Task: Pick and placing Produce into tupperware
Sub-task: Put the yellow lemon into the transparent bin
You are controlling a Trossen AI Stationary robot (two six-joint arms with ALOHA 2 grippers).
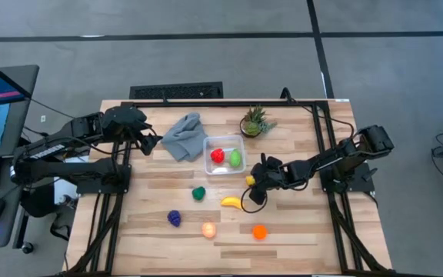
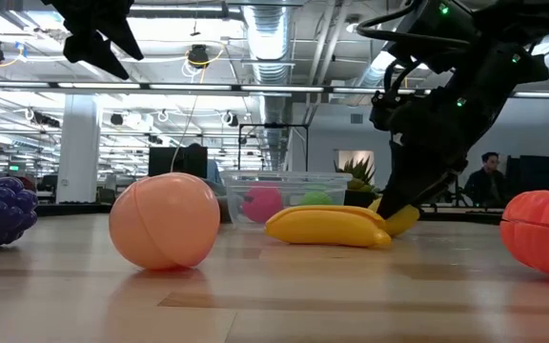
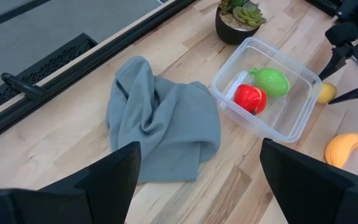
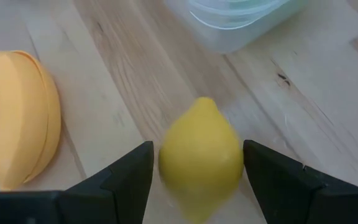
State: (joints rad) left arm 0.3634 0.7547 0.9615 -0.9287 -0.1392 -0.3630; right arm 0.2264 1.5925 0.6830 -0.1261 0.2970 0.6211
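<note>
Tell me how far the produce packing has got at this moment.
Done: red fruit and light green fruit lie in the tupperware. In hand: right gripper brackets the lemon. Left: banana, dark green, purple, peach, orange.

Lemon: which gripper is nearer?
Right. The right gripper has its fingers either side of the lemon, beside the tupperware. The left gripper hovers open just short of the grey cloth.

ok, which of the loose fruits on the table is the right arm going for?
The lemon, just outside the clear container. It sits between the right gripper's fingers; the banana lies beside it, and the other loose fruits are farther off.
</note>
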